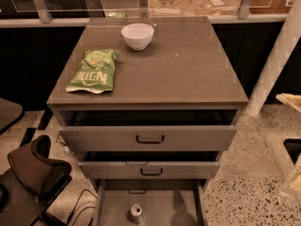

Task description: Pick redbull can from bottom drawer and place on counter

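The redbull can [136,213] stands upright on the floor of the bottom drawer [183,206], which is pulled open at the lower edge of the view. The can is slim and silver with a shiny top. Above the two upper drawers lies the counter [183,65], a flat grey-brown top. Only pale cream parts of my gripper [290,101] show, cut off by the right edge, beside the cabinet at about the height of the top drawer. It is far to the right of the can and well above it.
A white bowl [137,35] and a green snack bag [93,71] lie on the counter's left half. Both upper drawers [149,138] stand partly open. A white slanted post [275,60] rises on the right. A dark chair [33,173] and cables sit low on the left.
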`<state>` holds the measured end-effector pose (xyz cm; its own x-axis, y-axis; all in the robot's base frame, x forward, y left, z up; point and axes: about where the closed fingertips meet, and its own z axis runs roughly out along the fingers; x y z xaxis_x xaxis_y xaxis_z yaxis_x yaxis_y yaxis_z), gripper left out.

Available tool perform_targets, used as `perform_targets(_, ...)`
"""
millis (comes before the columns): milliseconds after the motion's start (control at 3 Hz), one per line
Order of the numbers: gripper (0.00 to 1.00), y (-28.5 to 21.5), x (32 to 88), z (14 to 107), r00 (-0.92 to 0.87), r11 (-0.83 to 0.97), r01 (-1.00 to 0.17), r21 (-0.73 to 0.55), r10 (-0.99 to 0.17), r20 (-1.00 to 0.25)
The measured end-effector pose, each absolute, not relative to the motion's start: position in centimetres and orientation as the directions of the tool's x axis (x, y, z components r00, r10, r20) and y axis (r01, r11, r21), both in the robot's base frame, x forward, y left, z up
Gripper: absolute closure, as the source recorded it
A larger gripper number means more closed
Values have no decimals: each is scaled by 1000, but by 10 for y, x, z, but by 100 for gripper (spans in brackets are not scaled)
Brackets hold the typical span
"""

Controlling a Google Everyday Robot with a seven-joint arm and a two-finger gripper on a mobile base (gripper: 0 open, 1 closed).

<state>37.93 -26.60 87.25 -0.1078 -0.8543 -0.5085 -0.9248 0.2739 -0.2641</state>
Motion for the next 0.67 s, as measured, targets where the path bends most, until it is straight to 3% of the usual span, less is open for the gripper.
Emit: perform_targets(667, 0, -275, 341, 795, -100, 295, -928, -228, -787, -609)
